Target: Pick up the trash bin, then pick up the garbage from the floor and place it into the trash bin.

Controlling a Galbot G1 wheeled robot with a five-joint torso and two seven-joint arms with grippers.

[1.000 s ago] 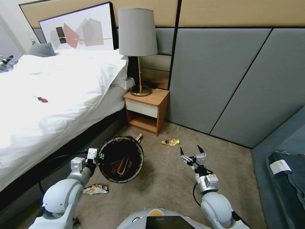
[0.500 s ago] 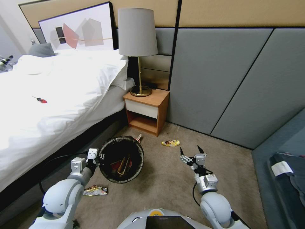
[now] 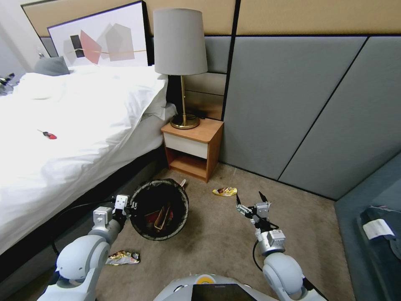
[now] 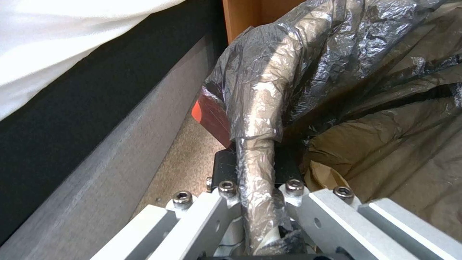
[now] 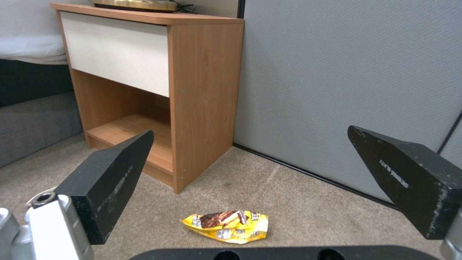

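The whole head view is seen to have shifted against the earlier frames: the nightstand (image 3: pixel 193 147) and the yellow snack wrapper (image 3: pixel 224 191) now sit slightly nearer and a little lower, while the shiny wrapper (image 3: pixel 122 257) by the bed (image 3: pixel 75 125) has slid lower in the picture. This is judged to be the robot's own advance toward the yellow wrapper, not a move of the litter.

The trash bin (image 3: pixel 160 207) is held off to the robot's left, its black-lined rim pinched between the fingers of the left hand (image 4: pixel 255 195); several pieces of garbage already lie inside it. Relative to the arms, bin and hands are placed as before.

The right hand (image 3: pixel 249 200) is held low over the carpet floor (image 3: pixel 217 246) with its fingers spread wide, the yellow wrapper (image 5: pixel 227 225) framed between them but apart from them. The pick is judged to be in preparation, not begun.
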